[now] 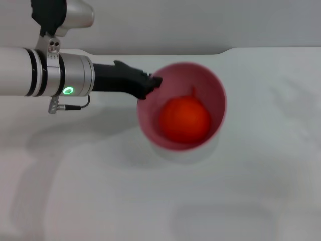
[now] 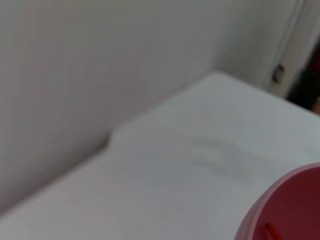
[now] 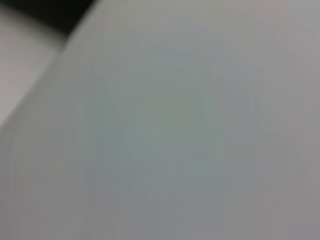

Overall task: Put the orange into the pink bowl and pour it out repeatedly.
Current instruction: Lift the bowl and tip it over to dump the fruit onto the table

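Holding the pink bowl (image 1: 218, 103) at its rim, the left gripper (image 1: 153, 85) has its jaws closed on it above the white table (image 1: 100, 191). The orange (image 1: 184, 119) lies inside the bowl.

A plain white surface (image 1: 251, 191) fills the head view, its far edge meeting a pale wall with a small step in the outline. The bowl (image 1: 181, 106) appears above it, lifted off the surface.
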Robot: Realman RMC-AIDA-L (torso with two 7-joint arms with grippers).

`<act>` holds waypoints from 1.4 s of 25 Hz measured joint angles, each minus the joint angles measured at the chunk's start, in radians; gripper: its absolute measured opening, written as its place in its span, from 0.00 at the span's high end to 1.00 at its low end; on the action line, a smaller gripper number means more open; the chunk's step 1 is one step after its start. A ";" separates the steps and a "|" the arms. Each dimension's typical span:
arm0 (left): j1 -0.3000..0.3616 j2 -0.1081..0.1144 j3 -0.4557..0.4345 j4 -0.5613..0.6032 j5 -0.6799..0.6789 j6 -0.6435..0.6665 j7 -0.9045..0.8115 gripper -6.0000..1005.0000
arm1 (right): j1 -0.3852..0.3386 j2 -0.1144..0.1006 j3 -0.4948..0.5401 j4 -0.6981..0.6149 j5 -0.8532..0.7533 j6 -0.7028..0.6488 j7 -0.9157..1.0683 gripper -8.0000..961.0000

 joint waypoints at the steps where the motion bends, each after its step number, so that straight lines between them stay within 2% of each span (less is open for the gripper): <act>1: 0.033 0.000 0.040 0.002 -0.063 -0.090 0.059 0.84 | 0.004 0.000 0.001 0.068 0.061 -0.069 -0.040 0.43; 2: 0.047 -0.001 0.059 0.005 -0.091 -0.130 0.084 0.84 | 0.006 0.000 0.002 0.120 0.112 -0.124 -0.069 0.43; 3: 0.083 -0.001 0.113 0.015 -0.150 -0.241 0.137 0.84 | 0.009 -0.001 0.003 0.175 0.160 -0.180 -0.093 0.43; 6: 0.096 -0.002 0.140 0.017 -0.166 -0.296 0.153 0.84 | 0.003 0.001 0.003 0.266 0.287 -0.251 -0.120 0.44; 7: 0.116 -0.003 0.188 0.019 -0.186 -0.381 0.172 0.84 | 0.000 0.002 0.003 0.301 0.336 -0.274 -0.127 0.44; 8: 0.159 -0.001 0.315 0.025 -0.201 -0.581 0.179 0.84 | -0.002 0.002 0.004 0.335 0.384 -0.297 -0.132 0.44; 9: 0.182 -0.001 0.364 0.037 -0.203 -0.659 0.178 0.84 | -0.003 0.002 0.005 0.366 0.429 -0.322 -0.133 0.44; 10: 0.207 -0.001 0.406 0.053 -0.203 -0.725 0.178 0.84 | -0.003 0.001 0.008 0.395 0.468 -0.345 -0.134 0.44; 12: 0.207 -0.001 0.406 0.053 -0.203 -0.725 0.178 0.84 | -0.006 0.000 0.028 0.436 0.523 -0.379 -0.135 0.44; 13: 0.261 -0.002 0.474 0.091 -0.202 -0.867 0.181 0.84 | -0.009 -0.001 0.043 0.450 0.538 -0.390 -0.135 0.44; 15: 0.313 0.000 0.563 0.122 -0.198 -1.053 0.192 0.84 | -0.016 0.000 0.076 0.463 0.548 -0.399 -0.134 0.44; 17: 0.313 0.000 0.563 0.122 -0.198 -1.053 0.192 0.84 | -0.020 0.000 0.090 0.468 0.550 -0.401 -0.134 0.44; 18: 0.337 0.001 0.610 0.131 -0.197 -1.154 0.204 0.84 | -0.021 0.001 0.092 0.471 0.551 -0.401 -0.134 0.44; 19: 0.371 0.000 0.693 0.141 -0.197 -1.336 0.248 0.84 | -0.022 0.001 0.092 0.473 0.551 -0.401 -0.134 0.44; 21: 0.387 0.000 0.760 0.143 -0.197 -1.467 0.292 0.84 | -0.021 0.001 0.092 0.478 0.554 -0.402 -0.133 0.44; 22: 0.392 -0.002 0.827 0.138 -0.197 -1.578 0.339 0.84 | -0.019 0.001 0.092 0.479 0.554 -0.402 -0.132 0.44; 25: 0.390 -0.004 0.924 0.117 -0.198 -1.736 0.401 0.84 | -0.014 0.000 0.092 0.481 0.555 -0.401 -0.130 0.44; 26: 0.390 -0.004 0.924 0.117 -0.198 -1.736 0.401 0.84 | -0.012 0.000 0.091 0.481 0.555 -0.402 -0.130 0.44; 27: 0.385 -0.005 0.967 0.104 -0.198 -1.814 0.427 0.84 | -0.009 0.000 0.090 0.481 0.555 -0.401 -0.129 0.44; 28: 0.367 -0.006 1.064 0.070 -0.196 -1.978 0.461 0.84 | -0.006 -0.001 0.088 0.481 0.555 -0.400 -0.129 0.44; 31: 0.360 -0.006 1.126 0.049 -0.180 -2.085 0.468 0.84 | 0.004 -0.001 0.084 0.482 0.555 -0.396 -0.129 0.44; 32: 0.360 -0.006 1.126 0.049 -0.180 -2.085 0.468 0.84 | 0.006 -0.001 0.084 0.482 0.553 -0.396 -0.129 0.44; 33: 0.360 -0.006 1.180 0.033 -0.141 -2.186 0.469 0.84 | 0.009 -0.001 0.083 0.482 0.553 -0.395 -0.129 0.44; 35: 0.364 -0.007 1.220 0.021 -0.105 -2.256 0.469 0.84 | 0.013 -0.002 0.081 0.483 0.551 -0.395 -0.128 0.44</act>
